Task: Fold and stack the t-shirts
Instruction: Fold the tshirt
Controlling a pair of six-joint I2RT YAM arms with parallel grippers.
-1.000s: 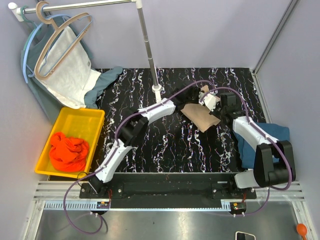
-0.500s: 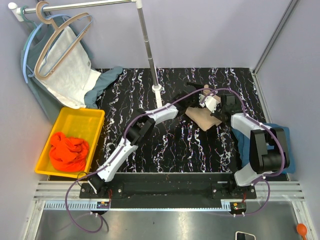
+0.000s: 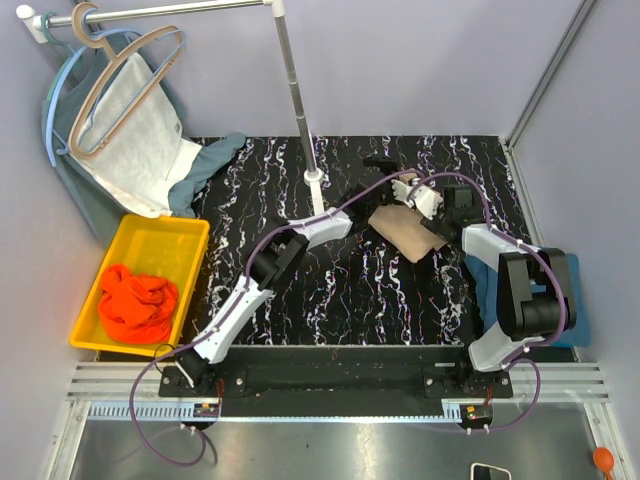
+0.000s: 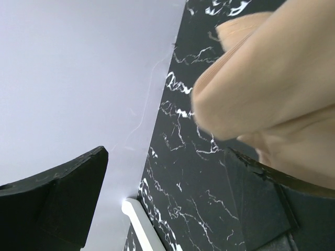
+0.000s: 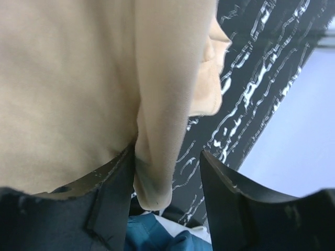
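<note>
I see the beige t-shirt [image 3: 405, 232] lying crumpled at the far right of the black marbled table [image 3: 340, 290], between the ends of my two arms. The left gripper [image 3: 384, 176] hangs just beyond the shirt's far edge with its jaws spread wide. In the left wrist view the pale wall, bare tabletop and the white foot of the rack show between its fingers [image 4: 63, 204], and a fold of the beige cloth [image 4: 272, 78] bulges in from the upper right, over the top of the right-hand finger. The right gripper [image 3: 432, 212] sits at the shirt's right edge with its jaws apart and clamped on nothing. In the right wrist view a hanging fold of the beige shirt [image 5: 68, 78] drops between the fingers and lies against one pad [image 5: 112, 198], with a clear gap to the other. A patch of the dark teal-blue t-shirt [image 5: 157, 235] shows below that fold. From above, the teal-blue shirt [image 3: 481, 296] lies at the right side of the table, mostly under the right arm. The orange-red t-shirt [image 3: 137, 305] sits bunched in the yellow bin [image 3: 160, 235] off the table's left edge. Behind the bin, a white cloth [image 3: 135, 135] and a grey-green garment [image 3: 70, 180] hang on hangers from the rack [image 3: 295, 90].
</note>
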